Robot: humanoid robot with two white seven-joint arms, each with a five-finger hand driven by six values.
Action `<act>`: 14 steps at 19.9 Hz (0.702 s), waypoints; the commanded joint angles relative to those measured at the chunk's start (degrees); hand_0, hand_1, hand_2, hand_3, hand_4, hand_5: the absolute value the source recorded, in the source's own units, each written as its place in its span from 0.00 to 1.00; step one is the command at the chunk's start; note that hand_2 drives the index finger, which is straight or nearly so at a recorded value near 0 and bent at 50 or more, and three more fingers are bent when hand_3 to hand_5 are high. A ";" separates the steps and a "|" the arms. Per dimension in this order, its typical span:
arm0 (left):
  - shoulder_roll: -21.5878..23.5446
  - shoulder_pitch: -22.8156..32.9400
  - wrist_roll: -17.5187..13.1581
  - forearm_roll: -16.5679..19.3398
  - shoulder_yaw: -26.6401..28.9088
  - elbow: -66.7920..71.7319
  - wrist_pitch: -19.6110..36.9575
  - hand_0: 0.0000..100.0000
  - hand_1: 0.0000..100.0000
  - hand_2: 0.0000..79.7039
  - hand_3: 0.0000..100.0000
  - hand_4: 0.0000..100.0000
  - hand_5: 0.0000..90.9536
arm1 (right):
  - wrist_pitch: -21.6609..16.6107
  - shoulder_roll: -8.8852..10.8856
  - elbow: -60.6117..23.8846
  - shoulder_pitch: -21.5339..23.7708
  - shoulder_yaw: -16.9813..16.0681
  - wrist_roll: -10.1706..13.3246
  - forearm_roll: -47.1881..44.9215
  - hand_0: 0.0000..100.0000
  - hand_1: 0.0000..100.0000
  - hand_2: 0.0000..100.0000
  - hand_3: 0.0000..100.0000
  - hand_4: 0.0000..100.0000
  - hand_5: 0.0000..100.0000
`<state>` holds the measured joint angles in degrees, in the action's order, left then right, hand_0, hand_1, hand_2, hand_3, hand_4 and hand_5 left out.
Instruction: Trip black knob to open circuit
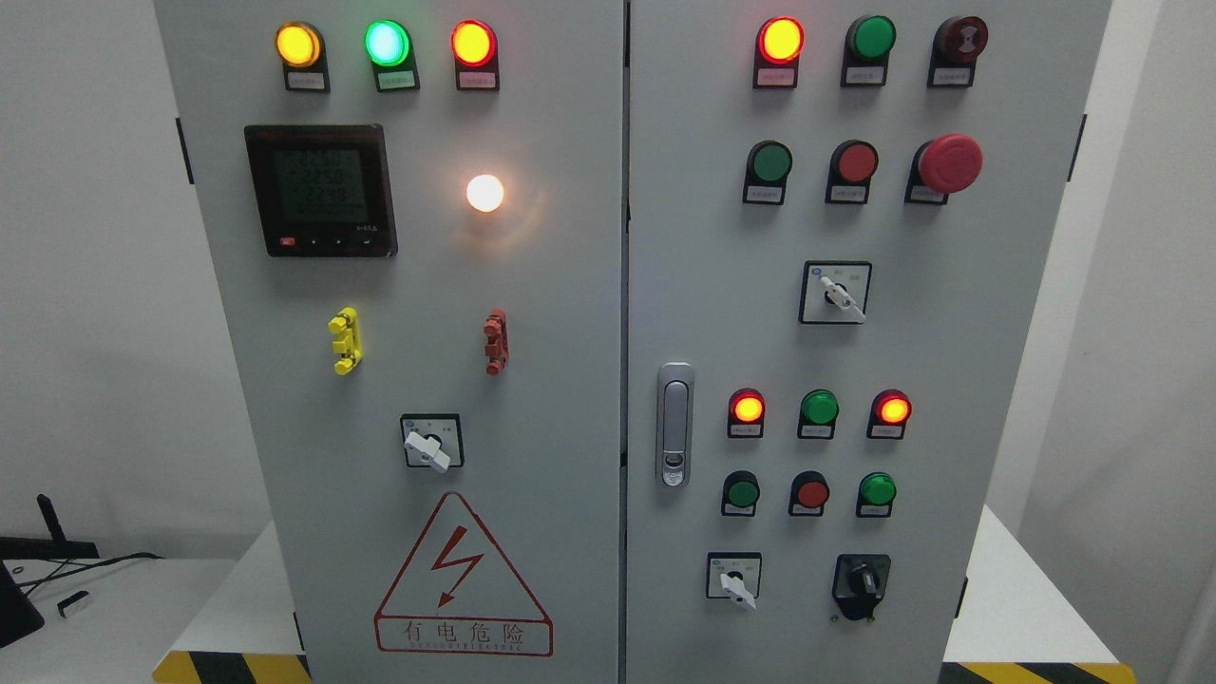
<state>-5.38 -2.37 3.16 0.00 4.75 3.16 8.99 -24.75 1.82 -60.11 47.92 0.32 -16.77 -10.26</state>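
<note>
Red mushroom button (pixel 950 162) (upper right), lit meter (pixel 320 190).

Industrial test lab, grey electrical control cabinet (pixel 532 380), indicator lamps (pixel 388 43), hazard-striped base (pixel 228 667)

One black knob (pixel 863 581), three white selector switches (pixel 427 448).

The head view is bright and evenly lit, with diffuse, soft illumination and only faint shadows under the buttons. The white indicator lamp (pixel 484 193) is overexposed and casts a warm halo on the grey cabinet door (pixel 532 304). The meter display (pixel 320 188) reads dim and slightly blurred. The panel edges lean inward toward the bottom.
</note>
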 commanded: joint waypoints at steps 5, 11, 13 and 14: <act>0.02 0.00 0.01 1.76 0.00 0.00 -0.03 0.12 0.39 0.00 0.00 0.00 0.00 | -1.00 6.01 -44.02 10.88 -11.20 0.07 -7.57 0.04 0.31 0.21 0.71 0.68 0.63; 0.02 0.00 0.01 1.76 0.00 0.00 -0.03 0.12 0.39 0.00 0.00 0.00 0.00 | -0.83 5.83 -50.97 10.97 -19.20 0.25 -10.74 0.10 0.55 0.24 0.80 0.76 0.76; 0.02 0.00 0.01 1.76 0.00 0.00 -0.03 0.12 0.39 0.00 0.00 0.00 0.00 | -0.65 5.92 -52.82 10.45 -21.84 0.25 -11.79 0.13 0.55 0.24 0.74 0.73 0.75; -0.07 0.00 0.01 1.76 0.00 0.00 -0.03 0.12 0.39 0.00 0.00 0.00 0.00 | -0.48 6.00 -53.87 9.92 -23.07 0.33 -12.58 0.14 0.54 0.24 0.71 0.69 0.70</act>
<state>-5.38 -2.37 3.16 0.00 4.75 3.17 8.99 -25.69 6.00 -94.42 57.72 -11.21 -16.56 -19.50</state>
